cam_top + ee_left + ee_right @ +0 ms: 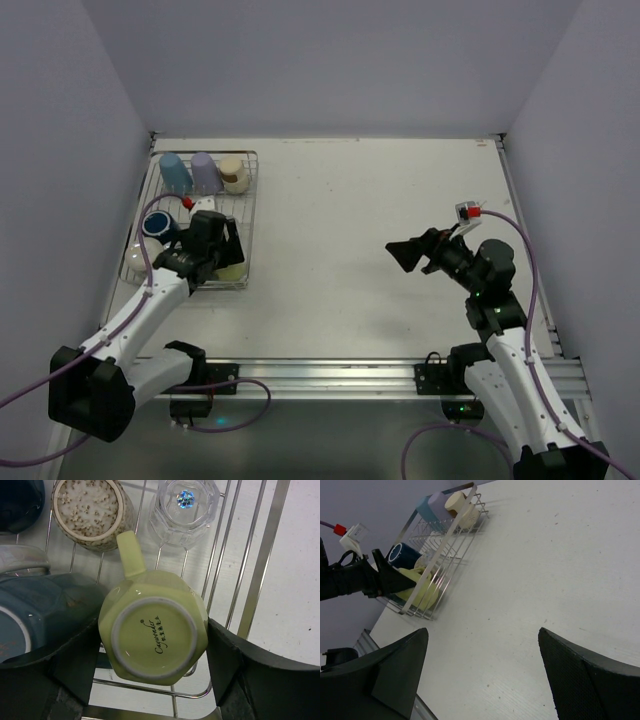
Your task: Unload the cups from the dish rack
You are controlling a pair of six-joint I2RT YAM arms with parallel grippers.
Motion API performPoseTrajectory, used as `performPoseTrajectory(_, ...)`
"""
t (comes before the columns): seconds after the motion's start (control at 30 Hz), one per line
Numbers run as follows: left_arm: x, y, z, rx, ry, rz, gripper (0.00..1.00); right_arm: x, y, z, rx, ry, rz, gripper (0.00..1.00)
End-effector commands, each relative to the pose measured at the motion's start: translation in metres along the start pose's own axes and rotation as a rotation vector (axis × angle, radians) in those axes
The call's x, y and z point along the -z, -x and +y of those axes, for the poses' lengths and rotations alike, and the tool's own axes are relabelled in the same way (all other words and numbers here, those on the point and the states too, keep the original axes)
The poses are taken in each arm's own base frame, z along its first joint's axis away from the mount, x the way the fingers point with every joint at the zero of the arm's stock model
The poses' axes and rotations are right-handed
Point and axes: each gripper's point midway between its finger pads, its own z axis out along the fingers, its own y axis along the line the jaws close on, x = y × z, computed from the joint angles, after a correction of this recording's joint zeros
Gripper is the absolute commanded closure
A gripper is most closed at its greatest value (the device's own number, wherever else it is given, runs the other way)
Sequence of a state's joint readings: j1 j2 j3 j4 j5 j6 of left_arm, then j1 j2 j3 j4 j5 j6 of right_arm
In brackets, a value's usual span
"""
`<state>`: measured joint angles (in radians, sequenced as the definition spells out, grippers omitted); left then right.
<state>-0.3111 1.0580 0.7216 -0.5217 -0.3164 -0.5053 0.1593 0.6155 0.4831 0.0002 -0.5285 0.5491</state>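
The left fingers point(227, 665) are closed against both sides of an inverted pale yellow-green mug point(152, 630), which is glossy and faceted and stands on the silver wire dish rack point(260, 555). Beyond the fingertips stand a speckled beige cup point(90, 510) and a faceted clear glass point(184, 510). The right fingers point(585, 680) are spread wide and empty above the matte white surface point(545, 570).
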Motion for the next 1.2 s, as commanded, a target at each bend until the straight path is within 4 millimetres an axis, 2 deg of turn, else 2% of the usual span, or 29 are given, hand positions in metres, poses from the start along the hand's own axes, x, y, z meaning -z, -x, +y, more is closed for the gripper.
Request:
performPoseTrajectory(0.0,-0.001,0.013,-0.001,0.003,0.009,-0.062,0.52,0.003,0.018,0.009,0.044,0.008,-0.05,0.07)
performPoseTrajectory(0.1,0.01,0.031,-0.007,0.016,-0.024,-0.113,0.69,0.002,0.018,0.01,0.038,0.01,-0.048,0.06)
performPoseTrajectory(0.2,0.027,0.057,-0.017,0.02,-0.076,-0.175,0.77,0.002,0.021,0.015,0.024,0.025,-0.047,0.05)
performPoseTrajectory(0.37,0.06,0.093,-0.031,0.037,-0.162,-0.264,0.85,0.006,0.023,0.035,-0.027,0.096,-0.045,0.04)
performPoseTrajectory(0.53,0.089,0.112,-0.037,0.057,-0.229,-0.327,0.92,0.005,0.028,0.051,-0.066,0.139,-0.063,0.04)
performPoseTrajectory(0.63,0.105,0.117,-0.04,0.07,-0.276,-0.353,0.94,0.003,0.03,0.065,-0.102,0.188,-0.071,0.04)
performPoseTrajectory(0.67,0.118,0.124,-0.041,0.082,-0.306,-0.383,0.95,0.002,0.028,0.068,-0.114,0.204,-0.068,0.04)
performPoseTrajectory(0.8,0.154,0.132,-0.062,0.131,-0.485,-0.429,0.97,-0.005,0.033,0.099,-0.192,0.326,-0.105,0.07)
performPoseTrajectory(0.83,0.155,0.127,-0.068,0.14,-0.528,-0.421,0.97,-0.007,0.026,0.114,-0.205,0.372,-0.083,0.08)
performPoseTrajectory(0.87,0.176,0.13,-0.086,0.161,-0.673,-0.445,0.97,-0.012,0.026,0.121,-0.21,0.405,-0.092,0.08)
performPoseTrajectory(0.93,0.19,0.128,-0.107,0.173,-0.84,-0.463,0.97,-0.017,0.016,0.142,-0.236,0.471,-0.065,0.11)
performPoseTrajectory(0.97,0.2,0.119,-0.12,0.188,-0.945,-0.411,0.97,-0.023,0.016,0.149,-0.25,0.501,-0.066,0.13)
performPoseTrajectory(1.03,0.201,0.111,-0.13,0.201,-1.021,-0.384,0.97,-0.028,0.011,0.161,-0.265,0.531,-0.066,0.16)
performPoseTrajectory(1.07,0.209,0.115,-0.134,0.201,-1.068,-0.407,0.98,-0.029,0.015,0.167,-0.263,0.553,-0.084,0.17)
performPoseTrajectory(1.13,0.211,0.115,-0.136,0.227,-1.099,-0.415,0.99,-0.037,0.007,0.171,-0.27,0.553,-0.058,0.19)
performPoseTrajectory(1.17,0.218,0.118,-0.137,0.227,-1.133,-0.442,1.0,-0.04,0.01,0.173,-0.269,0.555,-0.066,0.19)
